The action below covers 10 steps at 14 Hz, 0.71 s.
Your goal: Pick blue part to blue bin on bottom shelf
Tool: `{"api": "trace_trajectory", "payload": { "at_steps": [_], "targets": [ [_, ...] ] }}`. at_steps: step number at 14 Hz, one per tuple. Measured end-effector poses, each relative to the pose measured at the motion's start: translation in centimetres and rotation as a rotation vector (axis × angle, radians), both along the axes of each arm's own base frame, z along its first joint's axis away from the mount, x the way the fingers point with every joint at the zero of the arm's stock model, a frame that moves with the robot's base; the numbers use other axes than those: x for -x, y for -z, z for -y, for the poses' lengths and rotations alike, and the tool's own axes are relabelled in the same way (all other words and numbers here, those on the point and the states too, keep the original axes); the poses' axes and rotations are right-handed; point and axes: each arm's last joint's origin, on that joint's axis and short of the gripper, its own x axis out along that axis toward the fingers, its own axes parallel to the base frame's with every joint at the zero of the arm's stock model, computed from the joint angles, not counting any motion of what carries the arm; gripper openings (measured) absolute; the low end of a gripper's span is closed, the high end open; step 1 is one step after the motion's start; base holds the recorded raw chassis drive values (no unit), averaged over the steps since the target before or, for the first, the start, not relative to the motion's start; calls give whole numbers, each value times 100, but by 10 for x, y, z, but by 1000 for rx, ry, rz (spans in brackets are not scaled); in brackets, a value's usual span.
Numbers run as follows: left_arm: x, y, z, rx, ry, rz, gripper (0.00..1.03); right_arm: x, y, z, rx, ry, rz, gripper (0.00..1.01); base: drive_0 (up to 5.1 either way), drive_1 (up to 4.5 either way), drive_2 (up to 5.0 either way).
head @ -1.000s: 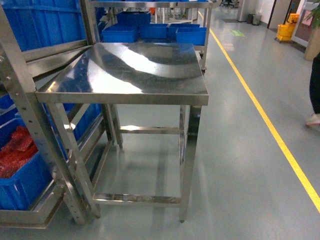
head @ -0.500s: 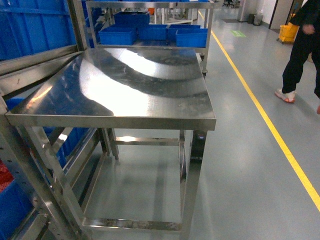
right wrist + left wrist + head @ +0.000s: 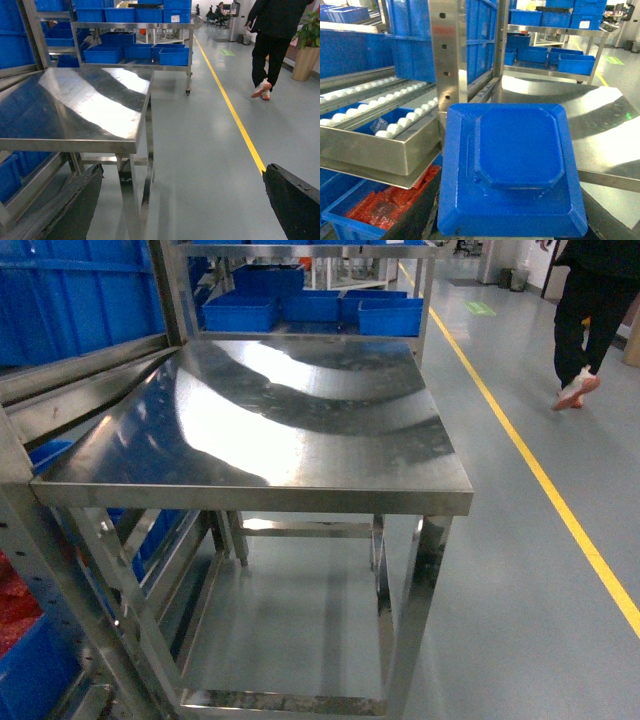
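The blue part (image 3: 512,170), a square block with a raised middle, fills the lower left wrist view. My left gripper (image 3: 515,226) is shut on it, black fingers (image 3: 427,215) showing at its sides. To its left runs a higher rack level, with white roller tracks (image 3: 395,107) and a flat steel front lip. Big blue bins (image 3: 412,45) stand in the rack behind the steel post; I cannot tell which is the task's blue bin. My right gripper (image 3: 180,200) hangs open over the grey floor beside the steel table (image 3: 75,120). Neither gripper shows in the head view.
The plain steel table (image 3: 300,420) stands straight ahead, the rack (image 3: 60,390) to its left. A blue bin of red parts (image 3: 385,207) sits under the roller level. Further blue bins (image 3: 310,308) fill a far rack. A person (image 3: 585,320) walks along the yellow floor line (image 3: 540,480).
The head view has closed in on the table, which has shifted slightly rightward. The red-parts bin has slid almost out at lower left. The person has walked further along the aisle.
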Motion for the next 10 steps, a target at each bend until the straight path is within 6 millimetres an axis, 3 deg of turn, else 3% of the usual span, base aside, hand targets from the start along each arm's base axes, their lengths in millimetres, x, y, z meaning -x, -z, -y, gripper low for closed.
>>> {"api": "trace_trajectory", "payload": {
  "at_steps": [10],
  "targets": [
    [0,0,0,0,-2,1,43,0,0,0,0,0,0,98,-487,143,339]
  ]
}}
